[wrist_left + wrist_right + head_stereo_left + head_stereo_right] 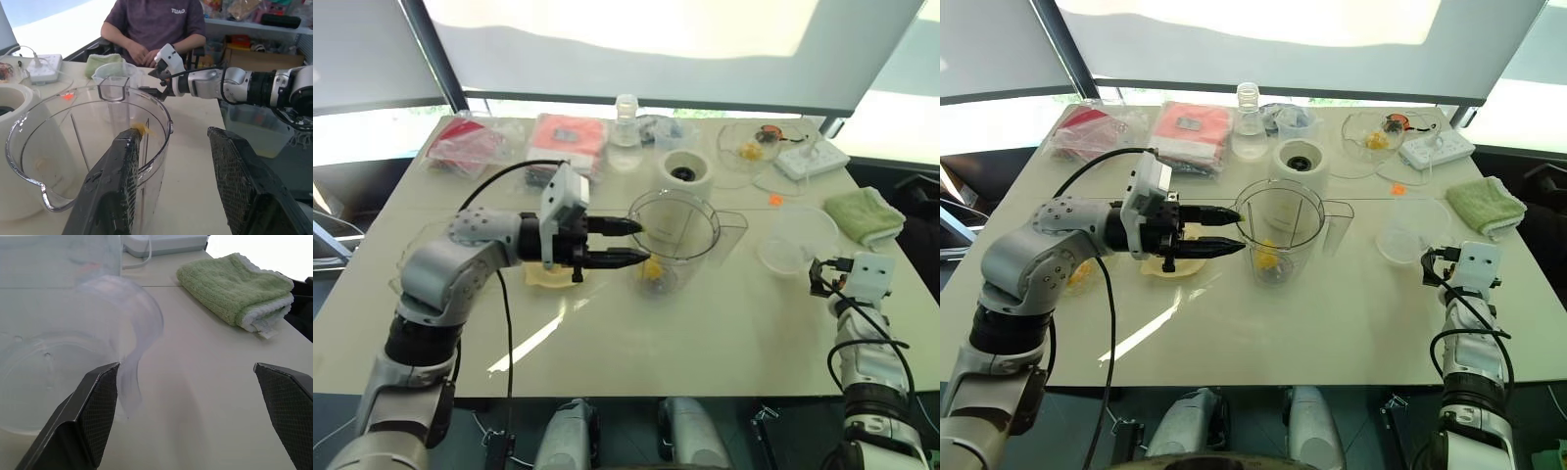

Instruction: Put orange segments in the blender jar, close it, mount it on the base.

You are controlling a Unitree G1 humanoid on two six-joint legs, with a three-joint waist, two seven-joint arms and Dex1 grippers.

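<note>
While our left tool (628, 242) hangs released at the blender jar (674, 238) rim, we should let orange segments (653, 271) drop inside; right tool (823, 275) released beside the clear bowl.

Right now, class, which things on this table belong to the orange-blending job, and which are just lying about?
For the job:
- blender jar
- orange segments inside it
- base

Lying about:
- green cloth
- power strip
- clear bottle
- red packets

The base (686, 174) stands just behind the blender jar (674, 231).
</note>
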